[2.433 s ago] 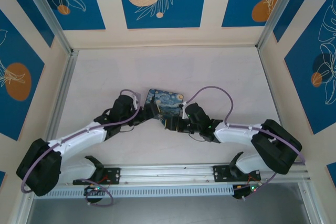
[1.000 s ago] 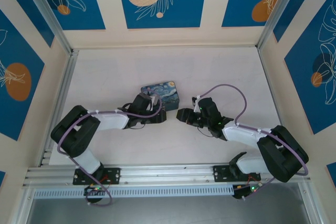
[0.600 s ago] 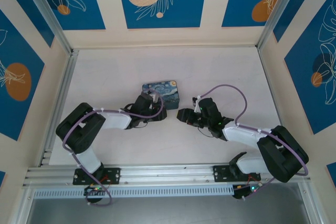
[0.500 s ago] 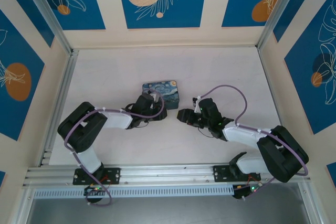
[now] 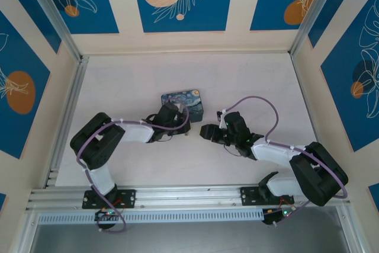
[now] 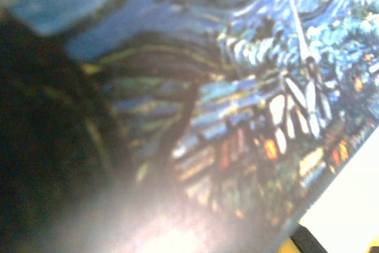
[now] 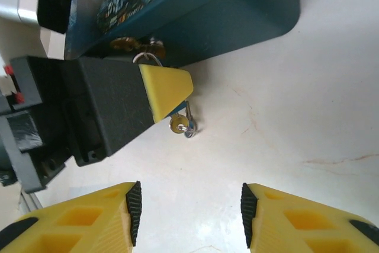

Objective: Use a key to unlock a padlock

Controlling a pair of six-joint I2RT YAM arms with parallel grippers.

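Here, at the left, the left gripper (image 5: 179, 127) lies low on the white table (image 5: 249, 81), pressed up against the near edge of the box (image 5: 189, 100) painted with a starry night sky. Its own camera sits so close to the lid that the picture is a blur, so I cannot tell whether its fingers are together or apart. From the right wrist, one yellow fingertip (image 7: 166, 90) of that gripper covers part of the bunch of keys. The keys are tiny metal pieces poking out just below the tip, by the box's near side, with a thin wire loop (image 7: 148, 57) above. The keys are small but plain to see. To the right, the right gripper (image 7: 187, 220) sits near, its fingers spread apart, holding nothing.
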